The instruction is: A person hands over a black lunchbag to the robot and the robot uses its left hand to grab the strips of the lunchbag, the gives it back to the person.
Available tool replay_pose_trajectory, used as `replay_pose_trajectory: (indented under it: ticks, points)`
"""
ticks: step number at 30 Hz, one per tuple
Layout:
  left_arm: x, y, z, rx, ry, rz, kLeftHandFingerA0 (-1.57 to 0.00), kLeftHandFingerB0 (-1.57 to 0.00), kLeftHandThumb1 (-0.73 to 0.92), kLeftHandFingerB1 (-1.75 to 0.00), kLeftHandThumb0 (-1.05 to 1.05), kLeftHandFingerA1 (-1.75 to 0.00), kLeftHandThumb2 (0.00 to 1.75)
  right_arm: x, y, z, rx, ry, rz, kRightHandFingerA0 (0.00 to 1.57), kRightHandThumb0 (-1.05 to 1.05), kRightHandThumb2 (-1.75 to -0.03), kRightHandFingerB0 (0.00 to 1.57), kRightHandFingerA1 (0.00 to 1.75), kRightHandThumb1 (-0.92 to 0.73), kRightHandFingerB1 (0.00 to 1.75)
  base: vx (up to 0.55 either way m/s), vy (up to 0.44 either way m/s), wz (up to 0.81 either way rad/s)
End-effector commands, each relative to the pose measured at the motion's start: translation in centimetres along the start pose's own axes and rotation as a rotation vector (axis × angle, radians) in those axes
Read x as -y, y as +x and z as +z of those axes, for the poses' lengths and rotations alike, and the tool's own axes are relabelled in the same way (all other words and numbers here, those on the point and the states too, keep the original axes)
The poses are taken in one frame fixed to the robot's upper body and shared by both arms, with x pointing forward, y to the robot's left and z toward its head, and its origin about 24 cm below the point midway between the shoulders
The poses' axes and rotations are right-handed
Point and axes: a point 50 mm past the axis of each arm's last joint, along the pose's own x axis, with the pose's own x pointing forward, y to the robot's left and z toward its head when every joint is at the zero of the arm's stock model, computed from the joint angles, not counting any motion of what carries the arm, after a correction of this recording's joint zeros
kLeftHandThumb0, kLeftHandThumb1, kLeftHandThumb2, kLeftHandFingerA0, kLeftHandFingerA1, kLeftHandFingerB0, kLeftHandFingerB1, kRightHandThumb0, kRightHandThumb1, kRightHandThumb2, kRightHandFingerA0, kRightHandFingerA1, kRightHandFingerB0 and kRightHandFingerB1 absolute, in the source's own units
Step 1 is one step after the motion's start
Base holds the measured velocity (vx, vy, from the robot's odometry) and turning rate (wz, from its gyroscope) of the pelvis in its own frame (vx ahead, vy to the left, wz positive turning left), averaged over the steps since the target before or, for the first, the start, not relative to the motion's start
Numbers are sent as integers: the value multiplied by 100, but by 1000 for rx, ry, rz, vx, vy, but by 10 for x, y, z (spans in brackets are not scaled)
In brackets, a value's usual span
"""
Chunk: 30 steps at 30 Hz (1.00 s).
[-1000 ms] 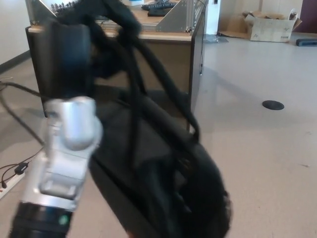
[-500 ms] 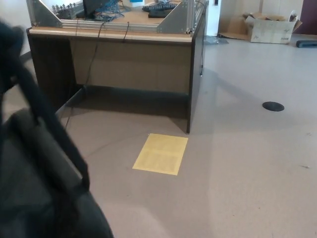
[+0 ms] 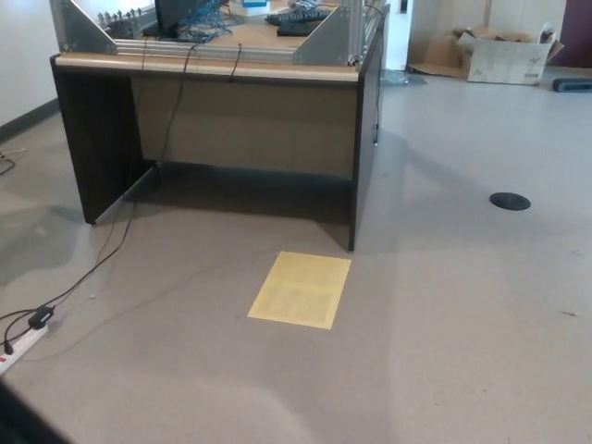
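Dark-sided wooden desk (image 3: 231, 111) w/ metal frame; flat yellow rectangular sheet (image 3: 301, 289) on grey floor (image 3: 462, 324); white power strip (image 3: 18, 347). Both hands: out of shot; dark blurred edge, likely lunchbag, in bottom left corner.

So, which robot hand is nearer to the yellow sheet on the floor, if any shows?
Cannot tell: neither the left nor the right hand is in view. The yellow sheet lies on the floor before the desk.

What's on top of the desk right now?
On the desk: a metal frame, tangled cables and a dark keyboard. The rest is cut off by the picture's top edge.
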Motion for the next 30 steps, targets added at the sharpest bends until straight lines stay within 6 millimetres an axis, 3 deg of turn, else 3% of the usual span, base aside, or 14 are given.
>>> replay_pose_trajectory:
  ticks: [1,5,7,10,18,27,28,29,30]
  points:
    - [-24,-40,-3,1,35,-7,-93,-75,60,-166,-12,-173,57,3,-4,-5,-7,-16,-7,46,-60,-63,44,45,-74,40,0,0,0]
    - [-35,-72,-12,-92,52,-67,-88,-75,60,-163,-4,-174,56,3,-6,-7,-6,-26,5,46,-60,-63,44,45,-74,40,0,0,0]
    - [-36,-79,-16,-123,48,-83,-88,-76,59,-162,-5,-173,56,3,-4,-5,-5,-22,2,46,-60,-63,44,45,-74,40,0,0,0]
    - [-31,-79,-21,-111,62,-79,-87,-74,60,-165,-7,-175,55,7,4,1,3,-18,-13,45,-59,-62,44,44,-75,39,0,0,0]
    - [-37,-99,-24,-146,65,-131,-86,-70,57,-169,-1,-175,55,1,-4,-5,-7,-12,-10,46,-61,-63,46,45,-74,40,0,0,0]
    - [-15,-61,-27,-40,11,-94,-88,-72,58,-170,0,-175,56,4,2,2,10,2,-21,45,-59,-62,46,45,-75,40,0,0,0]
    - [-6,-43,-27,21,39,-75,-126,-109,37,-129,-4,-139,82,4,4,3,14,4,-26,46,-60,-63,46,45,-74,40,0,0,0]
    - [0,-31,-27,53,59,-65,-94,-77,56,-169,-7,-173,56,5,5,4,14,7,-29,40,-59,-101,35,58,-61,52,0,0,0]
    - [4,-26,-28,65,69,-63,-94,-77,56,-169,-7,-173,56,5,5,4,14,11,-32,40,-59,-101,35,58,-61,52,0,0,0]
